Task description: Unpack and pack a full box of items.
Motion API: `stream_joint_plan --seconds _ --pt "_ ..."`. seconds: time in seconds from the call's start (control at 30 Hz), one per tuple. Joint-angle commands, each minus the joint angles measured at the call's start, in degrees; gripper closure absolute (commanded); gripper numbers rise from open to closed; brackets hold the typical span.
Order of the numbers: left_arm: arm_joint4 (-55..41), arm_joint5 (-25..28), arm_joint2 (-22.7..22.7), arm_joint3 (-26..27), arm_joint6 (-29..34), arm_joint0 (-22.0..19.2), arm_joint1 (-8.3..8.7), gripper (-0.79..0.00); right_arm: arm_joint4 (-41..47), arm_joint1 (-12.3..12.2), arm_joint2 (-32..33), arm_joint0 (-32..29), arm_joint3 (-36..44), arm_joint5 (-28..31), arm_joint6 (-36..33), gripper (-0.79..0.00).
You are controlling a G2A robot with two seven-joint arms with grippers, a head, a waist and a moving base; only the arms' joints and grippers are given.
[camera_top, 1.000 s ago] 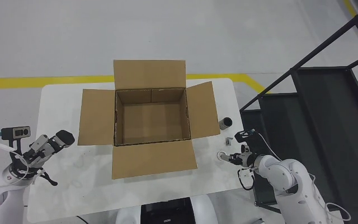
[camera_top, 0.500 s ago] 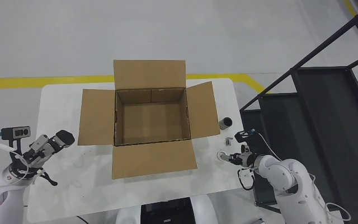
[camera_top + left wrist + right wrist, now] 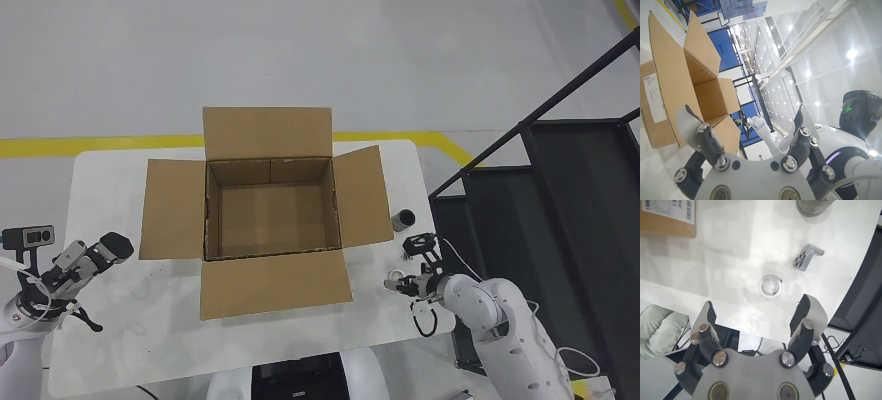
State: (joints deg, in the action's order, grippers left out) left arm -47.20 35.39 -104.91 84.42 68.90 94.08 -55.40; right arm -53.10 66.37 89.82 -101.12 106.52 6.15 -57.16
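Just beyond the spread right tool (image 3: 757, 300) lies a metal ring (image 3: 771, 295), untouched.

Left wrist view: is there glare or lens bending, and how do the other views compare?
Left wrist view: ceiling lamps flare and the ceiling beams curve. Right wrist view: soft shadows lie on the table beside the ring. Top view: even light, no glare.

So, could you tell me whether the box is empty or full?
Empty: the box shows a bare cardboard floor from above, with all four flaps spread open.
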Motion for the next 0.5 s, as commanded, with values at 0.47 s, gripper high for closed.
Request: stream_joint_plan --seconds 0.47 --pt "0.00 0.00 0.00 0.00 0.00 0.00 0.00 -0.785 3.11 0.38 -4.52 7.03 -11.00 -5.64 0.08 -0.517"
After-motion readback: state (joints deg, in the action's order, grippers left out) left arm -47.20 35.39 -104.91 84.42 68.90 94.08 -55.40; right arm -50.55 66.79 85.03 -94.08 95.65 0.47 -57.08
